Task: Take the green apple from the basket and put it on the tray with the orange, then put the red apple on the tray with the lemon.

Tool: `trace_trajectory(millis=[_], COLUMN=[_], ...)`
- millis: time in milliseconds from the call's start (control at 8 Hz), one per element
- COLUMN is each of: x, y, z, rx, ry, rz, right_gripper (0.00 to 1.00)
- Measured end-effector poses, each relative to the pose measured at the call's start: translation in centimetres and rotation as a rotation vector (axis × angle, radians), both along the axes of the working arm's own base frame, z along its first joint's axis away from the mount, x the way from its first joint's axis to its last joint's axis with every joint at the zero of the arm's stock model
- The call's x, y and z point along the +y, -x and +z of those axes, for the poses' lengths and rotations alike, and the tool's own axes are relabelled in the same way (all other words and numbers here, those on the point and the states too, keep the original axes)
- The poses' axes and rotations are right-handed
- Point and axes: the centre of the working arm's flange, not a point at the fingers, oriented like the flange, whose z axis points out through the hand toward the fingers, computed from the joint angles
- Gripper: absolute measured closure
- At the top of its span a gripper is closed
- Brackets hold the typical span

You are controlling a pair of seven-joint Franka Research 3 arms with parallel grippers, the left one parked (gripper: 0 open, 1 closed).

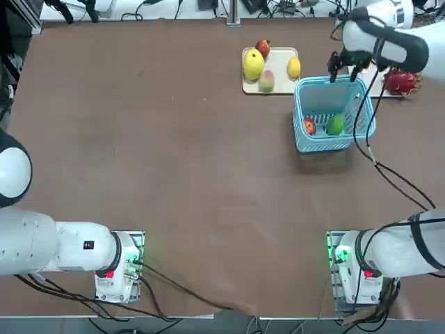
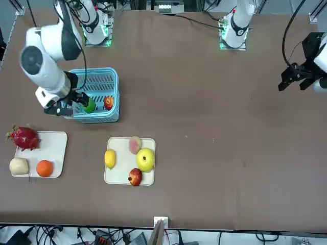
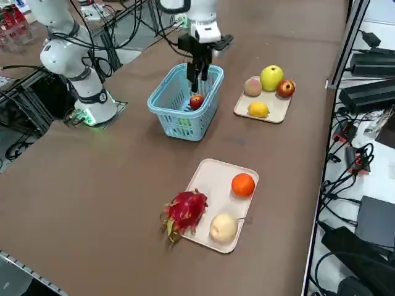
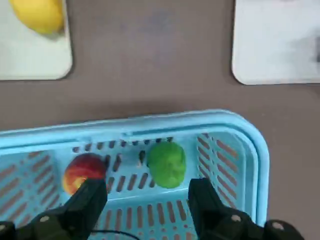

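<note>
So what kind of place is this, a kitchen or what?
Most likely a robotics lab, not a kitchen: robot arms bolted to a brown table, cables beside it, and toy-like fruit in a basket and on cream trays.

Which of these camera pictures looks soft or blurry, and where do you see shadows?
Right wrist view: the lemon and tray corners look soft, while the green apple between the open right gripper fingers is clearer. Top view: the basket casts a faint shadow on the table.
</note>
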Motion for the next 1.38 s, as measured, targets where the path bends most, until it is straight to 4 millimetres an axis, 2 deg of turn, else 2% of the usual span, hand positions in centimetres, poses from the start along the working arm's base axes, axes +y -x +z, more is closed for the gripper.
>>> trace_trajectory(millis=[125, 500, 625, 1000, 1375], x=[-0.2, -1.0, -1.1, -1.0, -1.4], y=[0.8, 4.2, 5.4, 8.0, 9.5], z=[-0.5, 0.4, -0.6, -5.0, -7.2], rx=[0.008, -0.031, -0.065, -0.14, -0.181], ry=[0.008, -0.012, -0.026, -0.056, -0.066], rz=[0.0, 0.002, 0.01, 0.038, 0.078], right_gripper=[0.0, 0.0, 0.0, 0.0, 0.0])
